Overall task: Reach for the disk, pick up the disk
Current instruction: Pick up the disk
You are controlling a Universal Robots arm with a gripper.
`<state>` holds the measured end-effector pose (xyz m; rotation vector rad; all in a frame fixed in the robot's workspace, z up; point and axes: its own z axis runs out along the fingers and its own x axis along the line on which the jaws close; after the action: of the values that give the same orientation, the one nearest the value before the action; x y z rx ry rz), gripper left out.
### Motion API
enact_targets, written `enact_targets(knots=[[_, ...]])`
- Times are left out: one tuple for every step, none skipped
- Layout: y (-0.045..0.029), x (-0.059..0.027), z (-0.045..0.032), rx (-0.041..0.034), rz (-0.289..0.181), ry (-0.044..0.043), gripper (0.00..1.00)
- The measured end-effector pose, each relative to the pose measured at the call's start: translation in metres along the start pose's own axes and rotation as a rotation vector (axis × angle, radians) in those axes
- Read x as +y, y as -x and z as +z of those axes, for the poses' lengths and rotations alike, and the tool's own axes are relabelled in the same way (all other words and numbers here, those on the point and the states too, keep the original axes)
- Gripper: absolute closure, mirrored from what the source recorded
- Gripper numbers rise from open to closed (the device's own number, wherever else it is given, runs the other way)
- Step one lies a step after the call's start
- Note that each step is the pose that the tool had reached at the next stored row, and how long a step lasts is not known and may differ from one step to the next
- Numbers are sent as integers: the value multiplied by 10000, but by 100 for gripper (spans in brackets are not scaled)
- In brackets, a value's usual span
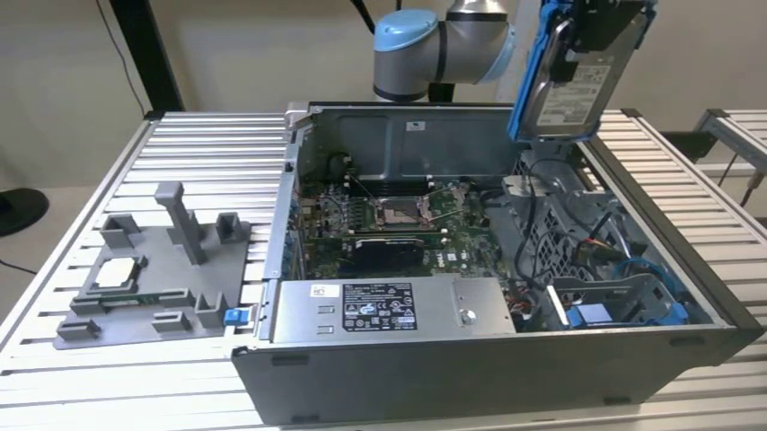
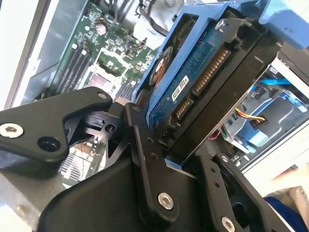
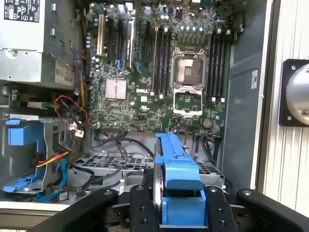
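Pick-up step effectively done: hand [image 2: 166, 137] clamped on the disk [image 1: 577, 67], held upright, well above the open computer case [image 1: 480, 359]. Next move needs clearance from its cables.

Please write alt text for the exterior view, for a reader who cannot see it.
The robot arm's tool holds a silver-grey hard drive in a blue plastic bracket lifted above an open grey computer case on a slatted metal table. A grey plastic fixture sits toward the exterior view's left.

Grey arm [image 1: 462, 40], blue joint cap [image 1: 404, 33], black gripper [image 2: 159, 145]
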<state>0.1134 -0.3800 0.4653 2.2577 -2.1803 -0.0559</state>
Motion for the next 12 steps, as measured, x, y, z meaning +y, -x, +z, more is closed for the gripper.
enact_targets(knots=[[-24,1,-1,1,0,0,100],[-47,2,-1,1,0,0,100],[-71,3,-2,1,0,0,100],[-98,3,-2,1,0,0,100],[-124,4,-3,1,0,0,100],[-151,5,-4,1,0,0,100],[-178,6,-4,0,0,0,100],[-205,7,-5,1,0,0,100],[-232,8,-6,1,0,0,100],[-259,9,-6,1,0,0,100],[-287,10,-7,1,0,0,100],[-313,11,-7,0,0,0,100]])
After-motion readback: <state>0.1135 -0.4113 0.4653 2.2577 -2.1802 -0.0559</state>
